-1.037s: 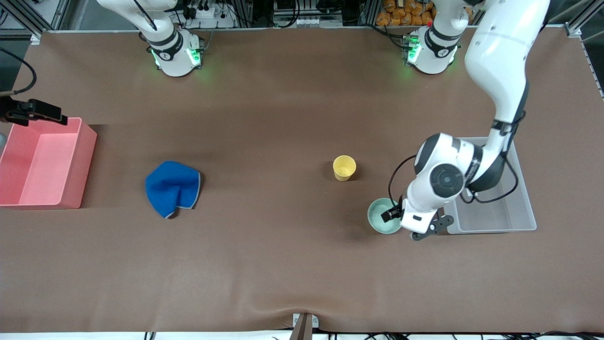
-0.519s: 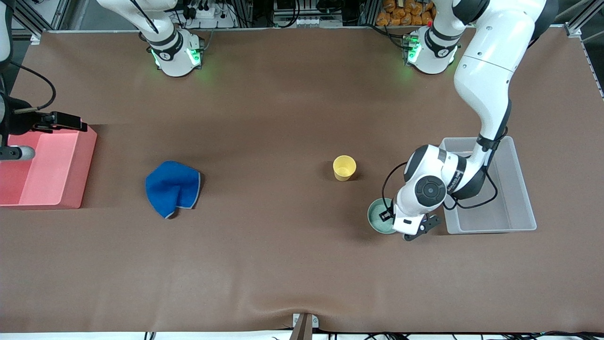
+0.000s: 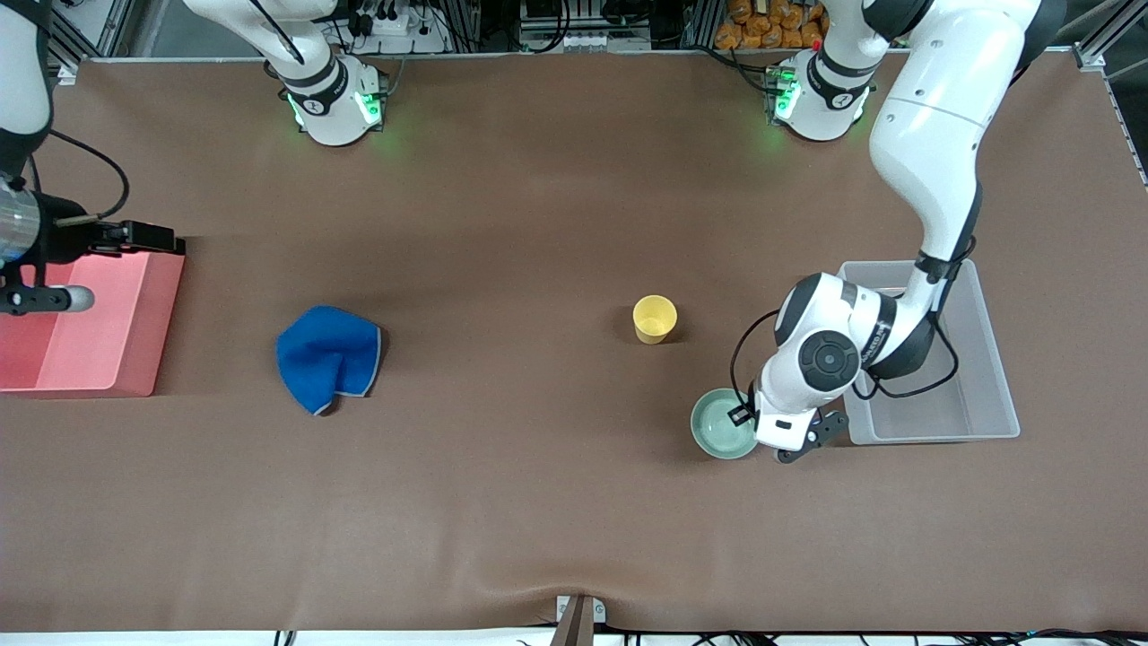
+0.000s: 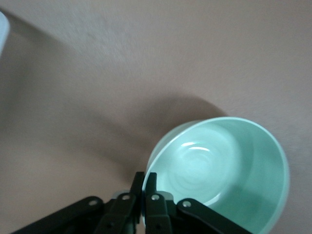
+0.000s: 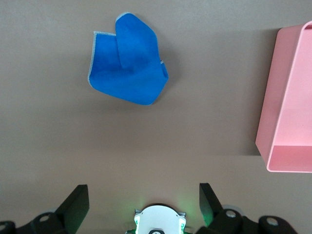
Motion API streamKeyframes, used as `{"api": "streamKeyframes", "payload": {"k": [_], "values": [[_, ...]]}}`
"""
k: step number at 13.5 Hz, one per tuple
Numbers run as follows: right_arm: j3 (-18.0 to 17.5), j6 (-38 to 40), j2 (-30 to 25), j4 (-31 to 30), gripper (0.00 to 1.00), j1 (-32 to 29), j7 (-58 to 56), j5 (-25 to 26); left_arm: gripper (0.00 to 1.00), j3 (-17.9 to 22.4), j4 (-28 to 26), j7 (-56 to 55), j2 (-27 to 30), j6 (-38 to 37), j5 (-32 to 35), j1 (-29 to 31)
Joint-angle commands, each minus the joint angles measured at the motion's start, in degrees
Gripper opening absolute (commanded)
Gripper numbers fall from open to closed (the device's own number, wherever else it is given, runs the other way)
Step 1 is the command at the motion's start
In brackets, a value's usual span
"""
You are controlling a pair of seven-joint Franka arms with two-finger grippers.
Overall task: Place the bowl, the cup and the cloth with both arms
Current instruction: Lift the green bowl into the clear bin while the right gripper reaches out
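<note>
My left gripper (image 4: 145,197) has its two fingers pressed onto the rim of the bowl (image 4: 222,165), one finger inside the wall and one outside, so it is pinching the pale mint bowl by its edge. In the front view that gripper (image 3: 746,416) sits at the bowl's (image 3: 720,425) three o'clock side, low over the brown table (image 3: 538,502). From the left wrist view the bowl looks tilted, with a dark shadow under its raised side; I cannot tell whether any part of it touches the table.

Just beside the bowl, at its three o'clock, stands a clear grey bin (image 3: 982,429), and part of my left arm crosses over it. The yellow cup (image 3: 654,318) stands upright at the bowl's eleven o'clock, farther from the front camera and apart from it.

My right gripper (image 5: 144,202) has its fingers spread wide with nothing between them. In the front view it (image 3: 134,237) hangs over the edge of the pink bin (image 3: 108,359) at the right arm's end of the table. The blue cloth (image 3: 328,357) lies crumpled on the table at the pink bin's three o'clock, well apart from the cup.

The left wrist view shows the pinch on the rim. The front view and the right wrist view both show the cloth (image 5: 127,73) folded over itself, with the pink bin (image 5: 287,112) near it.
</note>
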State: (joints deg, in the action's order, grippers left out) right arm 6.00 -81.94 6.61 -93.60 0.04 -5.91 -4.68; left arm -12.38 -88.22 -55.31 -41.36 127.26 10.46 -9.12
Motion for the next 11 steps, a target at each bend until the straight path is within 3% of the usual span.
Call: {"api": "streamKeyframes", "payload": {"k": [1, 4, 11], "values": [[0.1, -2.1, -0.7, -2.4, 1.0, 0.8, 1.2, -0.8, 0.0, 0.0, -3.1, -1.2, 6.7, -2.3, 1.7, 1.5], [0.1, -3.5, -0.6, -3.7, 1.0, 1.0, 3.0, -0.9, 0.0, -0.2, -7.2, 2.9, 14.0, -2.6, 1.7, 5.2], [0.1, -9.2, 0.9, -7.3, 1.0, 1.0, 3.8, -1.1, 0.0, -0.4, -20.5, 29.3, 26.1, -7.3, 0.7, 18.0]]}}
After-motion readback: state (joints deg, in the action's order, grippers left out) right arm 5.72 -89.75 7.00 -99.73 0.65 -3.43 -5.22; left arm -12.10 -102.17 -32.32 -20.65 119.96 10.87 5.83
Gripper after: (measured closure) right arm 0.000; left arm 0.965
